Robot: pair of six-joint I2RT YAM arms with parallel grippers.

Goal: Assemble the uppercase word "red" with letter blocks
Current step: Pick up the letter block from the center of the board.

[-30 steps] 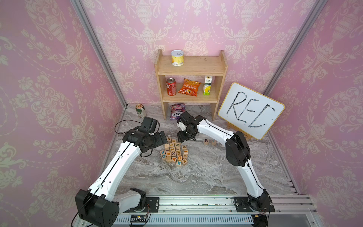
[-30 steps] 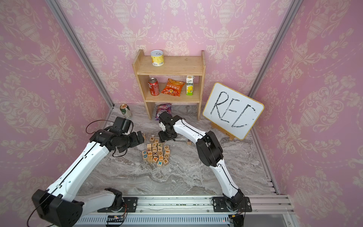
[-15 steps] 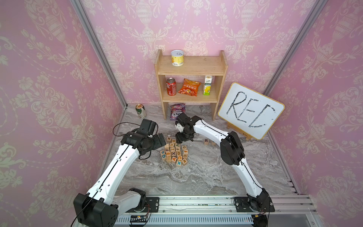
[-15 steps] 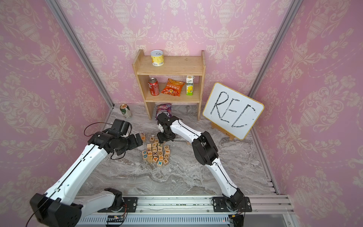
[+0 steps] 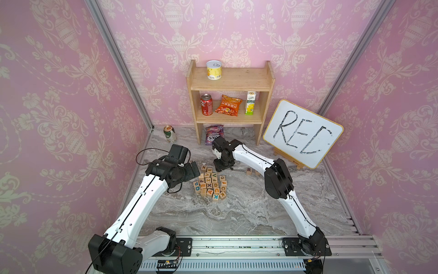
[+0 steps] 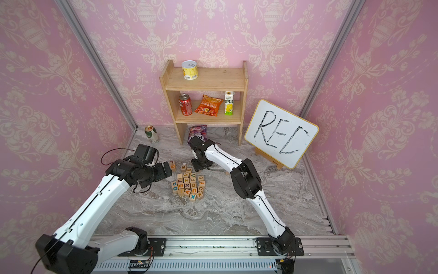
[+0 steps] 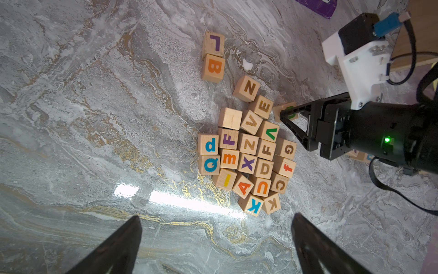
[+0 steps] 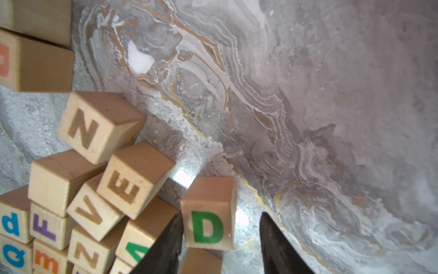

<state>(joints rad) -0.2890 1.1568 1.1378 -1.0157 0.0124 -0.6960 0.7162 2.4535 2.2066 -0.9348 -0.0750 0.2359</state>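
Right wrist: right gripper (image 8: 221, 214) jaws apart, straddling pale wooden green-D cube (image 8: 208, 227). Left gripper (image 7: 216, 215) spread wide.

Green D block (image 8: 208, 228), grey marbled table (image 8: 308, 95).

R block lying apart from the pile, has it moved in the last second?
No. The R block sits where it was, the same gap from the whiteboard stand.

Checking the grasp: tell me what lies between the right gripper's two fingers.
The green D block, seen in the right wrist view. One finger is close against its side; bare marble shows between it and the other finger.
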